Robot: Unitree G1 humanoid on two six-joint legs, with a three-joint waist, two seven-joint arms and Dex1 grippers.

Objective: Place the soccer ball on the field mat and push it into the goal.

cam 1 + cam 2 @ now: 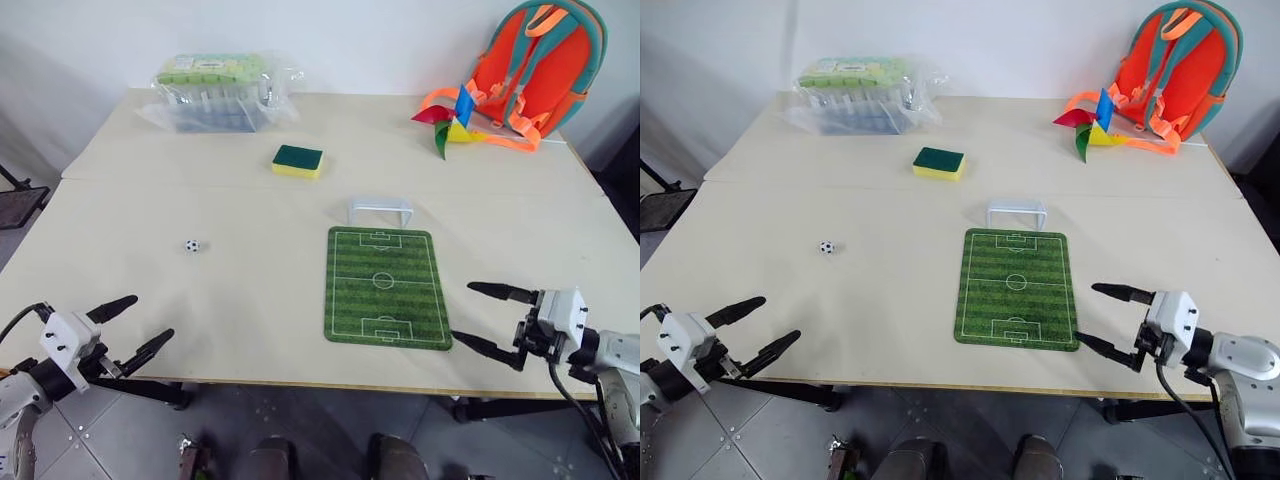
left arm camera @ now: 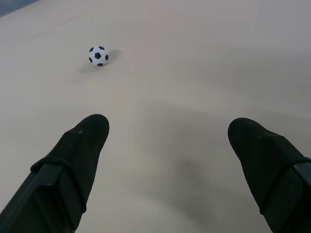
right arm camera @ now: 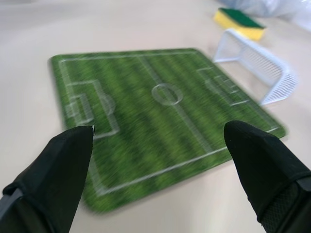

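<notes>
Hovering over the worktop's [image 1: 250, 330] near edge by its left corner, the left claw [image 1: 138, 326] is spread wide and holds nothing; in its wrist view both black fingers [image 2: 80, 145] stand apart above bare surface. Beyond it, well apart, the ball [image 1: 192, 245] rests on the worktop, left of the mat and not on it. At the far left corner lies a clear plastic pack [image 1: 215, 90] with green contents. Right of that, toward the middle of the far half, sits a green-and-yellow sponge [image 1: 298, 160]. The goal [image 1: 380, 210] stands upright just beyond the mat's far short edge, its frame close to that edge. The mat [image 1: 385, 287] lies flat right of centre, its near short edge close to the worktop's near edge. A coloured pinwheel [image 1: 450, 120] lies near the far right corner, beside an orange backpack [image 1: 535, 65] with teal trim that leans at the far edge. Beside the mat's near right corner, the right claw [image 1: 488, 318] is likewise released and empty, its fingers [image 3: 262, 160] pointing across the mat.
</notes>
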